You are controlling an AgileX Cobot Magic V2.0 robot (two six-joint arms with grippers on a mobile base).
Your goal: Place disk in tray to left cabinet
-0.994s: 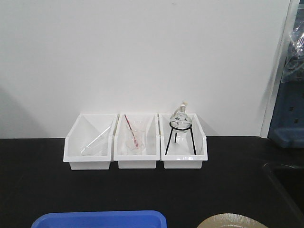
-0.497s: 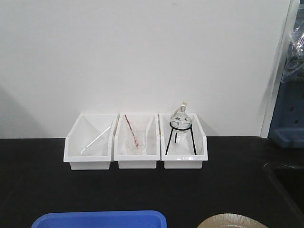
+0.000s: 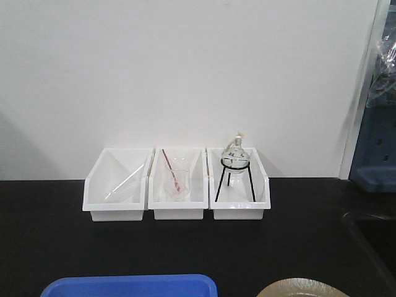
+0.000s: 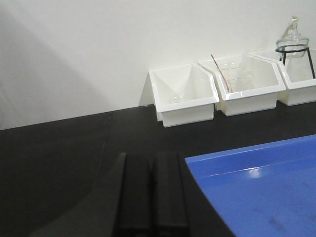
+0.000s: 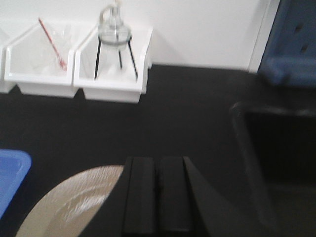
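Bottom edge cuts off the disk (image 3: 303, 289) and tray (image 3: 130, 286).

I counted three white bins (image 3: 178, 212), one blue tray (image 3: 130, 286), one disk (image 3: 303, 289), one flask (image 3: 236, 151), one black stand (image 3: 236, 164), plus my two claws: left gripper (image 4: 152, 160), right gripper (image 5: 157, 163).

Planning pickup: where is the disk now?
In the front view, the disk lies on the black table at the bottom edge, right of the blue tray.
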